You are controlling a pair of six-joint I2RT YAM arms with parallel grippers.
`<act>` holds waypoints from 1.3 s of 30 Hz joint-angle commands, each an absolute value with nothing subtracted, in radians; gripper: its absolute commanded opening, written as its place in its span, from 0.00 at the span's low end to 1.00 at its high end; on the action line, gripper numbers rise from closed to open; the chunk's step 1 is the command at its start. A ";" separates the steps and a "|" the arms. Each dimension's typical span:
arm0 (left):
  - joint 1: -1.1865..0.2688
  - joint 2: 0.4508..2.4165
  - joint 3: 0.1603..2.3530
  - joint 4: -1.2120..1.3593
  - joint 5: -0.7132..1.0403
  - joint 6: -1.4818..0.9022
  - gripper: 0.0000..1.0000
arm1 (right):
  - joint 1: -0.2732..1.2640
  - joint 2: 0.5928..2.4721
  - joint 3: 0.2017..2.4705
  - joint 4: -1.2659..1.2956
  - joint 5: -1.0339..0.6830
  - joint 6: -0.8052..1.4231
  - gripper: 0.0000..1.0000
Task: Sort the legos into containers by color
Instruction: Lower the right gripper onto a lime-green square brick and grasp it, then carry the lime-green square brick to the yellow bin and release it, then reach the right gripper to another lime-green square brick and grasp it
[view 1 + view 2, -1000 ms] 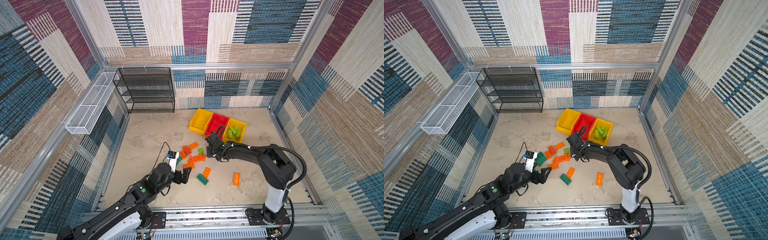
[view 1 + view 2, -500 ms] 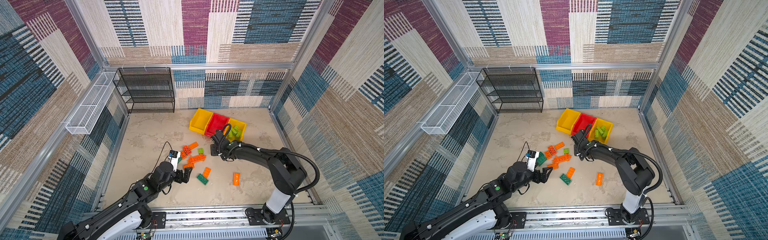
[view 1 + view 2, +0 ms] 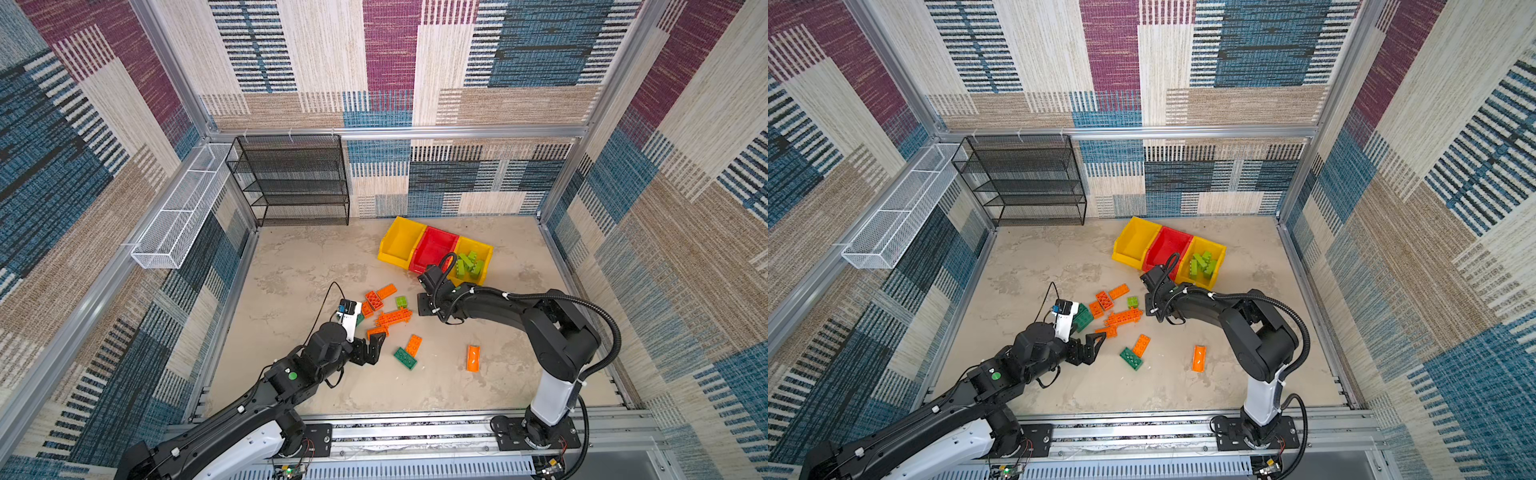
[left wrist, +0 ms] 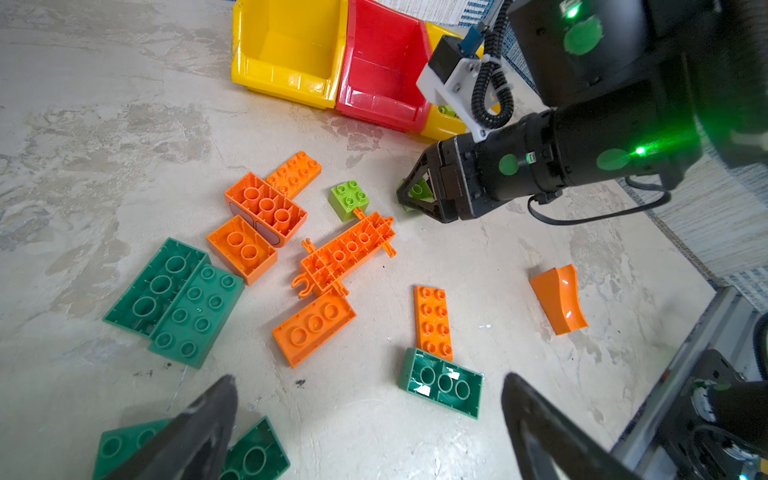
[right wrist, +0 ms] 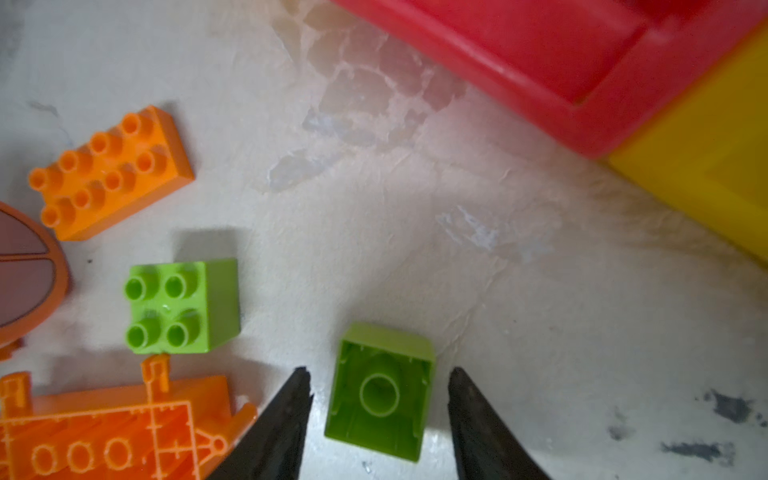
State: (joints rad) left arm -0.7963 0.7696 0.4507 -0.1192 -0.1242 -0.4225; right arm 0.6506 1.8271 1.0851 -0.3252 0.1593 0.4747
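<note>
On the pale floor (image 3: pixel 299 270), at about 1 o'clock from its centre in both top views, the containers (image 3: pixel 434 249) stand joined in a row: yellow, red, yellow. Lime green legos (image 3: pixel 467 264) lie heaped in the yellow bin at the row's 3 o'clock end.

Loose legos (image 3: pixel 392 316), mostly orange with some dark green, lie scattered near the floor's centre. The right gripper (image 5: pixel 379 372) is low at the scatter's 3 o'clock edge, just in front of the bins. Its jaws are parted on either side of an upturned lime brick (image 5: pixel 380 399), hollow side up, with a thin gap showing on each side. A studded lime square (image 3: pixel 401 301) sits near the gripper at 9 o'clock.

The left gripper (image 4: pixel 369 377) hangs at the scatter's 7 o'clock edge, jaws spread wide and holding nothing. A dark green brick (image 3: pixel 405 358) lies at its 3 o'clock, and an orange curved piece (image 3: pixel 473 357) lies apart, farther toward 3 o'clock.
</note>
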 commanded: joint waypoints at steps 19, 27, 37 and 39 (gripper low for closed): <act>-0.796 1.051 0.631 0.002 -0.026 -0.328 0.99 | 0.363 1.670 1.156 -0.326 0.218 0.297 0.33; -0.796 1.229 0.748 0.060 0.055 -0.340 0.99 | 0.245 1.804 1.256 -0.280 0.165 0.234 0.38; -0.796 1.166 0.718 0.006 0.010 -0.339 0.99 | 0.264 1.771 1.281 -0.273 0.121 0.237 0.74; -0.796 1.125 0.695 -0.011 -0.003 -0.342 0.99 | 0.308 1.742 1.268 -0.279 0.105 0.256 0.73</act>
State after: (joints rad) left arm -0.7967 1.1595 0.7162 0.0132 0.0269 -0.3553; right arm 0.2699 1.7741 1.2781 -0.3038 0.1459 0.2356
